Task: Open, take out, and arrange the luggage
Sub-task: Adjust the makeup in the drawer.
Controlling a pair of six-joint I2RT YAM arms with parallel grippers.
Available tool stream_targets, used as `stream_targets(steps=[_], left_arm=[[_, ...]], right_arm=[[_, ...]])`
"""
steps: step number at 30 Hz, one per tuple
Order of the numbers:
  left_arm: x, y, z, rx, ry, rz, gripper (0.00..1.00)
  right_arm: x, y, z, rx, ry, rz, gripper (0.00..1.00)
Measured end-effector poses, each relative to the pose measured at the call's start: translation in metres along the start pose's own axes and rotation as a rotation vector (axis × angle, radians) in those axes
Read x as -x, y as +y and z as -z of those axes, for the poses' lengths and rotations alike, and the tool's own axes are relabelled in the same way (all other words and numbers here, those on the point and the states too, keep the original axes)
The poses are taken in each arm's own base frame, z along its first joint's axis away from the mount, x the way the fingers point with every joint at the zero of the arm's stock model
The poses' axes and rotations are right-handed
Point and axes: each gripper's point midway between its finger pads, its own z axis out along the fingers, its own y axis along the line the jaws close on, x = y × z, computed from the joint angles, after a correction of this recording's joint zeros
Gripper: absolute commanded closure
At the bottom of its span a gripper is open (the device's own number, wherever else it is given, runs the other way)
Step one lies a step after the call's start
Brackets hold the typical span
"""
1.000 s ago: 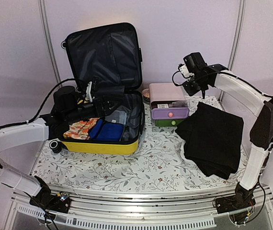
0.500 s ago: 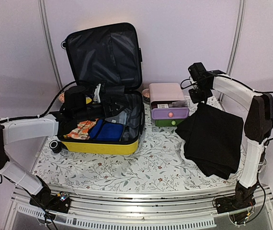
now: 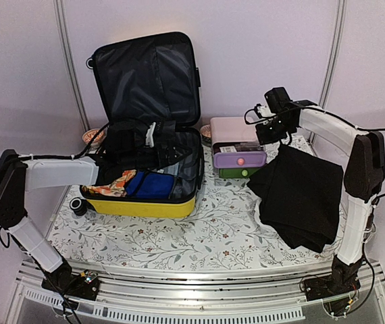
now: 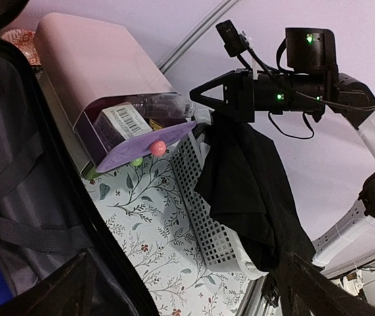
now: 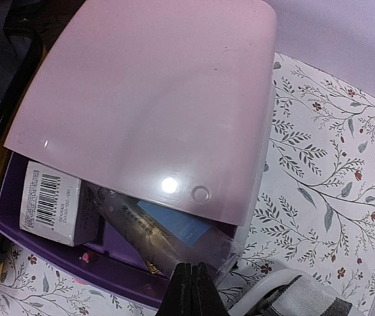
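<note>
Two grippers: our left gripper (image 3: 160, 143), spread wide and empty, hangs above the open glossy yellow hard-shell suitcase (image 3: 142, 206); our right gripper (image 5: 188, 284) is closed, empty. We risk snagging dark lining straps (image 4: 29, 232), dragging it.

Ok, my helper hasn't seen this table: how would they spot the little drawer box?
Start at the open yellow suitcase on the left. Between it and the black cloth stands a small box. Only it has a pink top and a purple drawer pulled open.
</note>
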Motion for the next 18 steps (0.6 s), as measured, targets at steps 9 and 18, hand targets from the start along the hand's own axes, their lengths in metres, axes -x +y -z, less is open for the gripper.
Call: stream_targets(steps=[9,18], left_arm=[[0.0,-0.001,0.0,-0.006,-0.001,0.002,0.02],[0.004,-0.005,0.002,-0.013,-0.01,-0.004,0.02]], right_arm=[[-0.004,0.013,-0.011,0.07,0.008,-0.004,0.85],[0.003,0.03,0.01,0.178,-0.029,0.109,0.97]])
